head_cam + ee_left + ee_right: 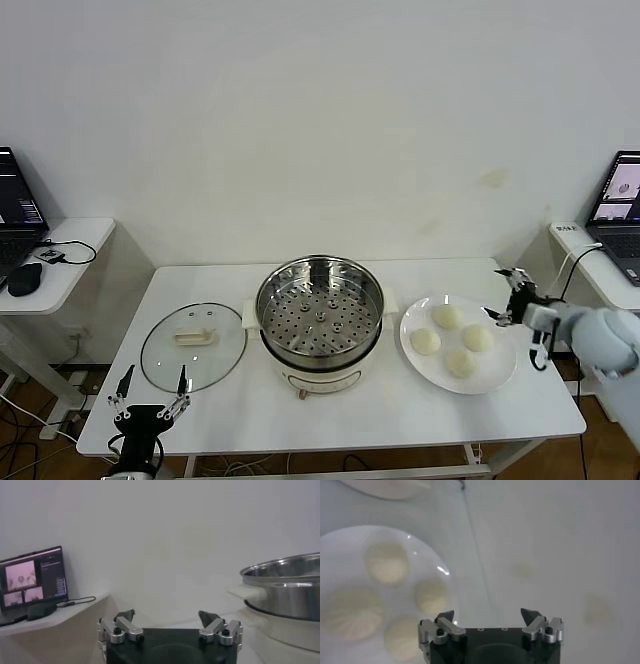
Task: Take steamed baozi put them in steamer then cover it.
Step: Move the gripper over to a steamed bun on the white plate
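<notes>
Cut off by frame edges: steamer [287, 597] in left wrist view, laptop [18, 215] at head view's left edge, another laptop [620, 215] at its right edge

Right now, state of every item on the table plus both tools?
steamer: uncovered, perforated tray empty.
cover: off the pot, lying flat on the table to the steamer's left, handle up.
steamed baozi: all four on the white plate, none in the pot.
left tool: open, holding nothing, at the table's front edge near the cover.
right tool: open, holding nothing, by the plate's right rim.
</notes>
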`<state>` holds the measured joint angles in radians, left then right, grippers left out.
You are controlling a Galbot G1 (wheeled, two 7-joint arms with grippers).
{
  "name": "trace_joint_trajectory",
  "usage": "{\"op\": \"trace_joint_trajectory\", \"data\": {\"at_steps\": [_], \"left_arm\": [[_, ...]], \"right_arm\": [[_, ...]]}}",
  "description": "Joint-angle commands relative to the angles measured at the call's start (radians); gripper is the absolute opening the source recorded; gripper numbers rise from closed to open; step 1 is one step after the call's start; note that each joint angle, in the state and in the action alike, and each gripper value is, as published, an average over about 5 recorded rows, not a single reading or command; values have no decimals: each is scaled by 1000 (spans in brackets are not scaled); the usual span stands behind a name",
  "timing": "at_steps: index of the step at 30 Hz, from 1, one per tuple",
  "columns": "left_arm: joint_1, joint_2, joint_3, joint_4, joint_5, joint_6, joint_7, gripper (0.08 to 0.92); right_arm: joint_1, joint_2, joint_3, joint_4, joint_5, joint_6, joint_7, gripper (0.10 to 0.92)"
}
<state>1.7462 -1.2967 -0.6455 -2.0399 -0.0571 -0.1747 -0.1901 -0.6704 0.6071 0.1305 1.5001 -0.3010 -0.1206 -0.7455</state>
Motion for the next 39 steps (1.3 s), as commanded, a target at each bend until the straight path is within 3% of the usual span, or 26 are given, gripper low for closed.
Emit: {"op": "trace_joint_trajectory", "data": {"at_steps": [1,11,39], "left_arm": [[-9,3,-21,16,2,-18,-9,823],[4,6,-53,17,-16,-38,-19,823],[21,0,-74,36,-2,-78,-24,823]], "right_arm": [[468,31,-454,-286,23,32,-260,823],[537,191,-532,-482,-63,102,-306,823],[523,344,-545,-667,-211,143,-254,787]]}}
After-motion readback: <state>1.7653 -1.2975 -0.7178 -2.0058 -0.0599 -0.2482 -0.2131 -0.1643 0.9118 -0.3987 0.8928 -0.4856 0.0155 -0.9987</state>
